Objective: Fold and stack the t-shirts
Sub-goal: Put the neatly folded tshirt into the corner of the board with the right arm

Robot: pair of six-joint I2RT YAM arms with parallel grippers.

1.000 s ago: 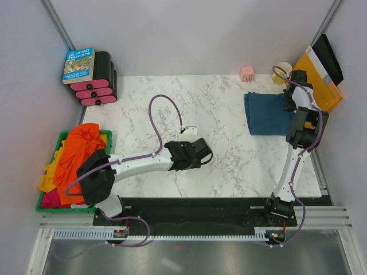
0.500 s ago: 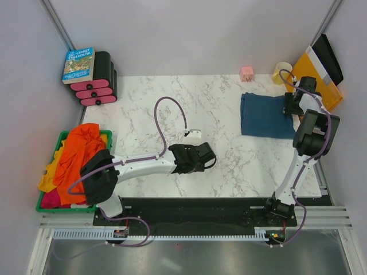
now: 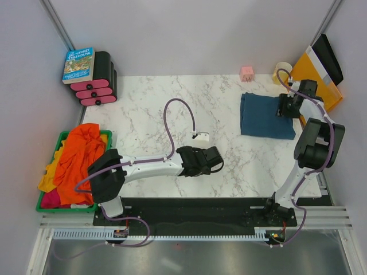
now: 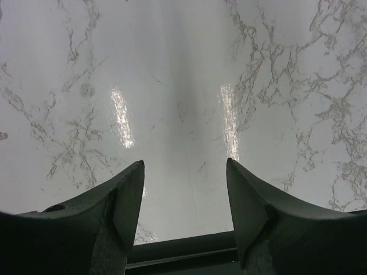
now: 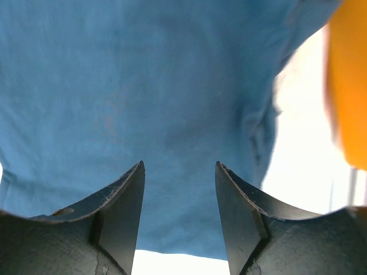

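Counter (image 3: 149,103) of white marble fills the top view, a dark blue t-shirt (image 3: 265,114) lying folded flat near its far right corner, just beside an orange folder (image 3: 321,74). At the counter's left edge, a green basket (image 3: 107,136) holds a loose pile: an orange t-shirt (image 3: 77,157) on top, a yellow t-shirt (image 3: 49,175) spilling over the left rim, and a pink-red t-shirt (image 3: 50,199) at the near corner. The right claw (image 5: 179,166) hovers over the blue cloth's right side, jaws apart, gripping nothing. The left claw (image 4: 184,166) hangs over bare marble near the counter's middle, jaws likewise apart and empty. A book (image 3: 78,64) rests on a small pink-and-black drawer unit at far left. A small pink cube (image 3: 247,73) and a cream mug (image 3: 282,70) stand at the far edge.
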